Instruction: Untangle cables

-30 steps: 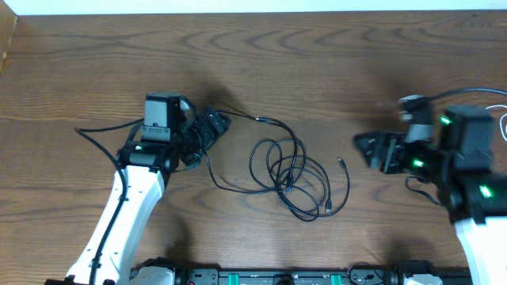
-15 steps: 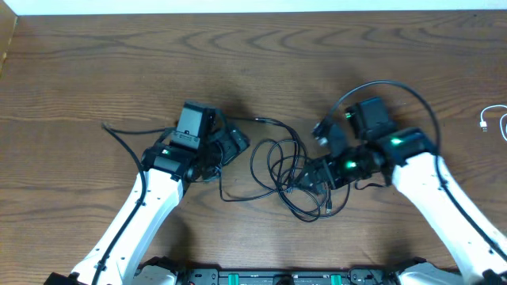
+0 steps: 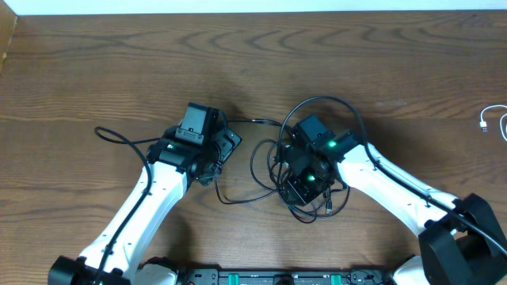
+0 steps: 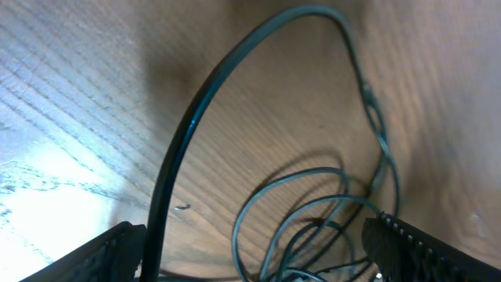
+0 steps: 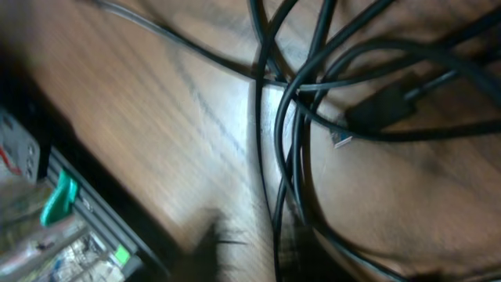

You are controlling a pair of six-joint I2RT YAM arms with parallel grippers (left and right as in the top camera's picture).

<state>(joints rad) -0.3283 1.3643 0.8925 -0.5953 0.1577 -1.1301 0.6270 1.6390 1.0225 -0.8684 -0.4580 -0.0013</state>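
the black cables (image 3: 273, 168) lie tangled mid-table (image 3: 95, 63), nearer the front edge. the left gripper (image 3: 230, 146) sits just left of them, fingers (image 4: 117, 244) spread apart. the right gripper (image 3: 299, 188) hangs low over the tangle; i cannot tell if its fingers are apart or together. a white cable (image 3: 495, 120) lies at the right edge.

This is looking like a robotics lab bench, probably: a white left arm (image 3: 135, 210) and right arm (image 3: 396, 190) are glowing with green status lights (image 3: 331, 144) over a wood-grain table (image 3: 95, 63). Black cables (image 5: 380, 108) are lying loose, and an equipment rail (image 3: 277, 279) is running along the near edge.
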